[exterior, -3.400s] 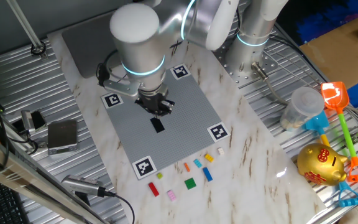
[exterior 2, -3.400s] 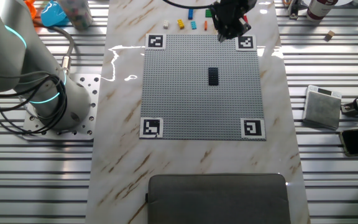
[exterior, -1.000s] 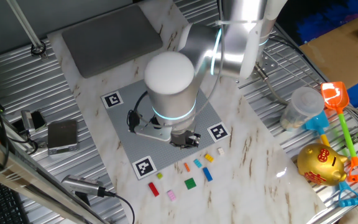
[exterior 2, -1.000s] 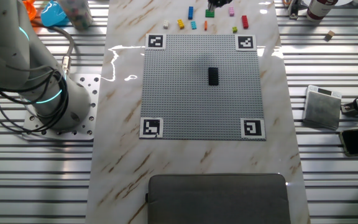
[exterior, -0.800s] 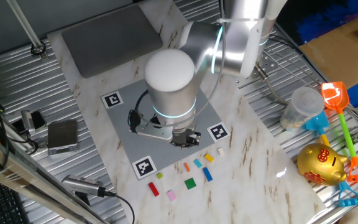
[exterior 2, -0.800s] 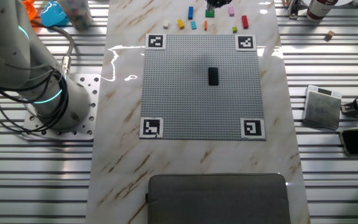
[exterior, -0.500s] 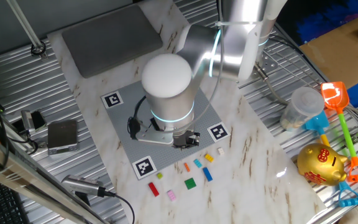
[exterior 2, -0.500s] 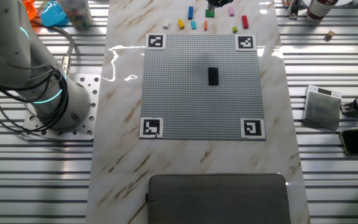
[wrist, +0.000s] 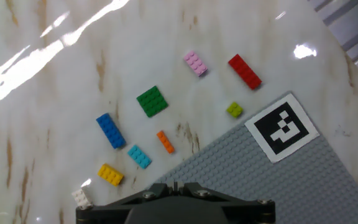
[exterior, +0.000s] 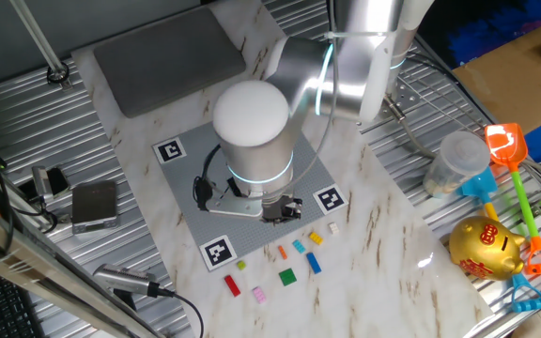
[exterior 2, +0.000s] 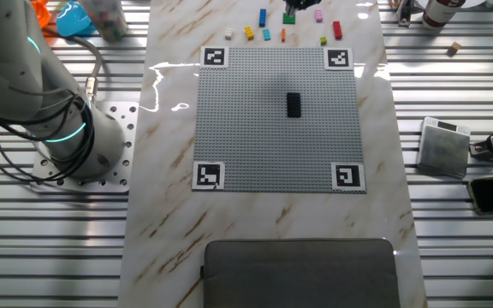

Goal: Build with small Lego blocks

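Note:
Loose small Lego blocks lie on the marble beside the grey studded plate. The hand view shows a green square, a blue brick, orange, light blue, yellow, white, pink, red and a lime stud. A black brick stands alone on the plate. My gripper hangs over the plate's edge next to the orange brick, its fingers closed together with nothing between them. It sits under the arm's wrist.
Black-and-white markers sit at the plate's corners. A grey pad lies beyond the plate's far side. A metal box, cables, a plastic cup, toy shovels and a gold piggy bank stand on the ribbed metal around the marble.
Since 3.4 s ago the gripper has left the black brick on the plate and moved to the plate's edge by the loose bricks. Over the last second it has barely shifted.

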